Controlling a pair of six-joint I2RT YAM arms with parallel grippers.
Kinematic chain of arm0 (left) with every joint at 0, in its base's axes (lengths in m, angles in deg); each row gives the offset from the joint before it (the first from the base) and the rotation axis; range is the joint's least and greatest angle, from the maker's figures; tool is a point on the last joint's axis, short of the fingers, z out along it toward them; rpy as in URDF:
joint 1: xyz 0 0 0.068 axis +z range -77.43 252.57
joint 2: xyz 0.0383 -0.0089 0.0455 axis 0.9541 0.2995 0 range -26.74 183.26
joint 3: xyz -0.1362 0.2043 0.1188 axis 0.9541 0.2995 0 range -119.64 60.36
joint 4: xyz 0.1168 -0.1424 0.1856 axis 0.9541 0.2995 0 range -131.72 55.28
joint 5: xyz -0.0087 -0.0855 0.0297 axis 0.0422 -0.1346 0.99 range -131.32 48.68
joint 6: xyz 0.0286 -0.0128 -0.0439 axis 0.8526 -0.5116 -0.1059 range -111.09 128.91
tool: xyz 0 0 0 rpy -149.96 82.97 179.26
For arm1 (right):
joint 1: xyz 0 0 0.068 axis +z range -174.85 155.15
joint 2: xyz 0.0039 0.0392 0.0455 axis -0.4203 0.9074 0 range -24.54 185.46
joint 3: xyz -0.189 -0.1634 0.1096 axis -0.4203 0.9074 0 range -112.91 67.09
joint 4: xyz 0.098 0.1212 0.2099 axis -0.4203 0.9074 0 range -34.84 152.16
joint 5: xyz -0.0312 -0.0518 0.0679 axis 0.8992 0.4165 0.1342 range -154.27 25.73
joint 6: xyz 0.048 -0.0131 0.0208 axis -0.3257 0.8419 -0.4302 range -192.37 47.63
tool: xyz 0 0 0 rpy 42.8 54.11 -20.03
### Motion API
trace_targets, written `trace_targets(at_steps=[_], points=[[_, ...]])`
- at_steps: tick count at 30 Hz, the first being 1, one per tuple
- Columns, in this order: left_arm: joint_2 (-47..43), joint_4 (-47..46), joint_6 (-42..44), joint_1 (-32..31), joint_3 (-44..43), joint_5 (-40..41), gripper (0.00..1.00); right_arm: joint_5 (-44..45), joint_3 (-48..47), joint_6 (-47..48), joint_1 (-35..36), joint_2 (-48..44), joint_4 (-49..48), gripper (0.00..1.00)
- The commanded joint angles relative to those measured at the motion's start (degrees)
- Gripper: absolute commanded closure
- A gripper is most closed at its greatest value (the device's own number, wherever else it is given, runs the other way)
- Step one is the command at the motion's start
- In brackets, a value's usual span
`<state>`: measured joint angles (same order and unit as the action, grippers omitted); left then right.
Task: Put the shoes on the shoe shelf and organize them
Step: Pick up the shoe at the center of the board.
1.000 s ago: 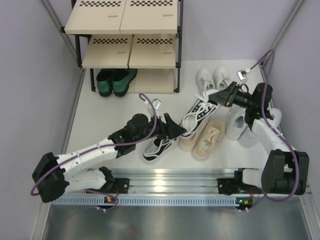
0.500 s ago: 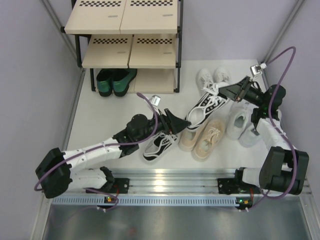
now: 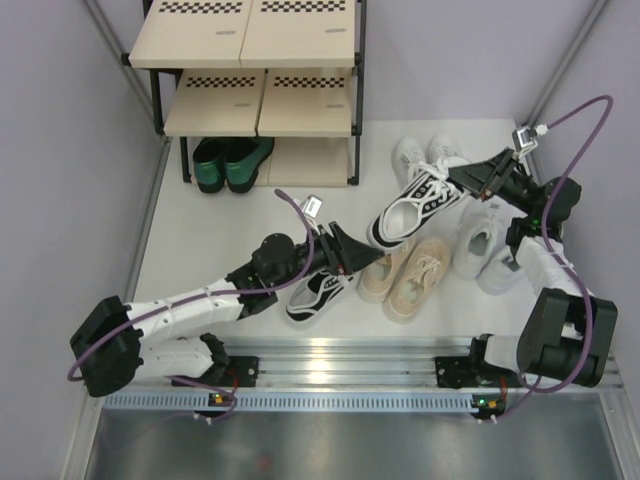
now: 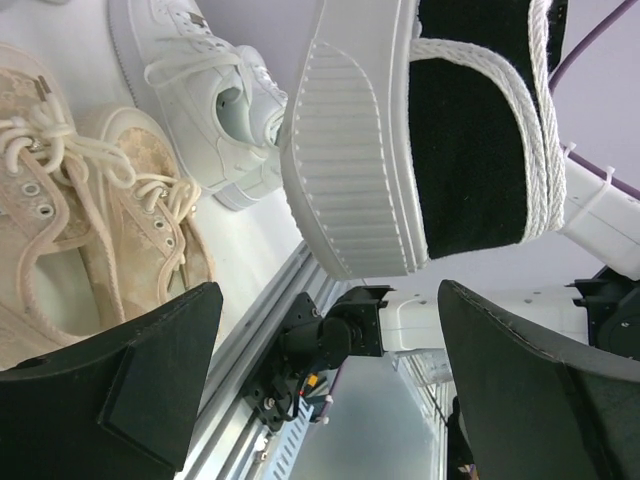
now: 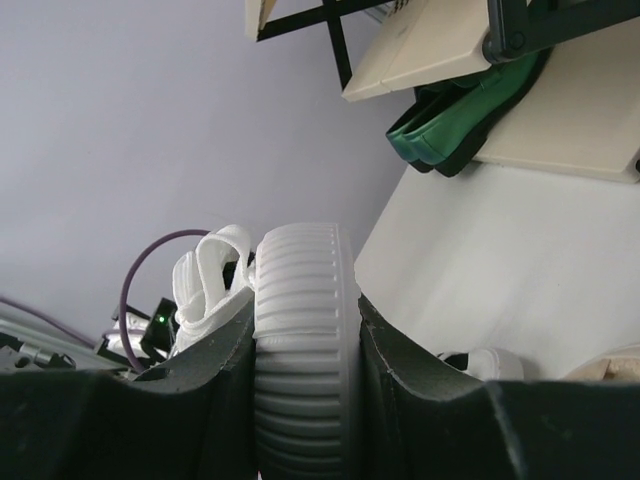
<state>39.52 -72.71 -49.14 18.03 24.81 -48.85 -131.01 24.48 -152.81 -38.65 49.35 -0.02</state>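
Holding the lifted black-and-white sneaker [image 3: 410,208] is the right gripper [image 3: 458,183]; its fingers are clamped across the sole at the end nearest the right wall. Note the long axis: it runs diagonally from that grip, down and left, to the free end. The free end hangs just beyond the left gripper [image 3: 352,255], whose fingers [image 4: 110,390] stand wide apart and grip nothing. In the left wrist view the sneaker's sole sits above and between those spread fingers, apart from both.

Treat the left arm as the nearer one to the shoe shelf [image 3: 260,105], which lies to the far left of the sneaker. On the bottom tier the dark green shoes [image 3: 230,160] fill the left half; the board beside them shows bare wood.

Watch the room below the sneaker. Its mate [image 3: 318,293] lies on the worktop [image 3: 200,240] right under the left wrist, and the beige sneakers [image 3: 410,275] lie just beside it. Open worktop runs from the left gripper toward the shelf front, so a transfer would likely go that way.
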Motion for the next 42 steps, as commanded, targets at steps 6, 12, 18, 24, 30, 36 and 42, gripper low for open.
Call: trace_targets(at_steps=[6,12,18,24,30,36,42], points=[[1.2,-13.7,-4.5,-0.3,-0.7,-4.3,0.05,1.6,1.4,2.2,1.4,-1.8,-0.3,1.0],[0.4,-14.4,-4.8,-0.3,-0.1,-1.6,0.05,1.4,1.3,4.3,2.7,-2.2,1.3,1.0],[1.2,-11.3,-3.8,-0.1,0.4,3.7,0.05,0.7,1.7,2.0,3.2,-2.3,-2.2,1.0],[1.7,-12.3,0.3,-0.1,-0.8,6.1,0.04,0.4,2.1,0.7,3.6,-2.3,-3.9,1.0],[5.3,-17.3,-2.0,0.0,-1.5,6.5,0.08,0.1,2.2,8.9,5.3,-4.2,5.7,1.0],[7.4,-22.3,-5.8,0.4,0.2,6.7,0.37,-0.3,2.0,10.2,5.9,-3.3,6.2,1.0],[5.4,-21.9,-5.2,0.8,2.1,6.9,1.0,-1.5,2.7,14.0,6.2,-3.5,7.5,0.99]])
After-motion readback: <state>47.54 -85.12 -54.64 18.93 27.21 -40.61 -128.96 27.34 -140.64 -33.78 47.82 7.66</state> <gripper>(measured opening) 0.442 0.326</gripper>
